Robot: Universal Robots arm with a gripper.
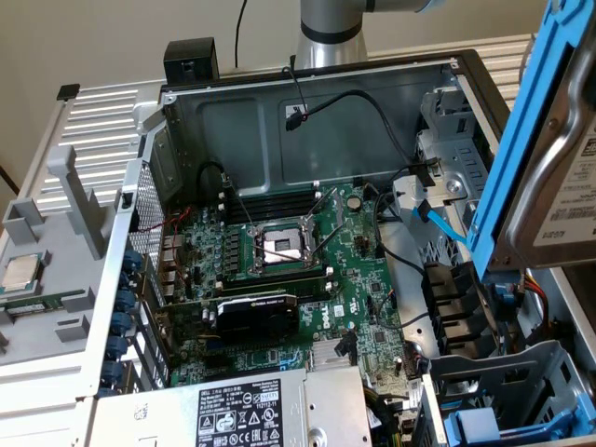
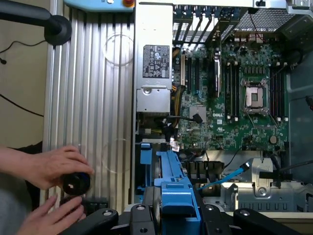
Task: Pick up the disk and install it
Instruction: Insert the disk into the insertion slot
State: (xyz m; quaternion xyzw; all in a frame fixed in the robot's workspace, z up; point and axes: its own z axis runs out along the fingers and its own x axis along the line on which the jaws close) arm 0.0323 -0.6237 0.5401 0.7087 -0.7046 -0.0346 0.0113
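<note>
The disk [image 1: 551, 177] is a silver drive with a white label in a bright blue carrier. It hangs tilted above the open computer case [image 1: 307, 93], at the exterior view's right, over the drive cage side. In the wrist view the carrier's blue edge [image 2: 174, 193] sits between the black fingers [image 2: 139, 215] of my gripper [image 2: 172, 218], which is shut on it. Below the disk lie the drive bays [image 2: 254, 188] and the motherboard [image 2: 230, 93].
A grey power-supply box [image 1: 251, 410] fills the case's near corner. A blue cable [image 1: 445, 228] runs by the drive cage, and another blue carrier [image 1: 489, 426] sits in a bay. A processor chip [image 1: 23, 272] lies on the grey fixture outside. A person's hands [image 2: 46, 169] hold a black knob beside the case.
</note>
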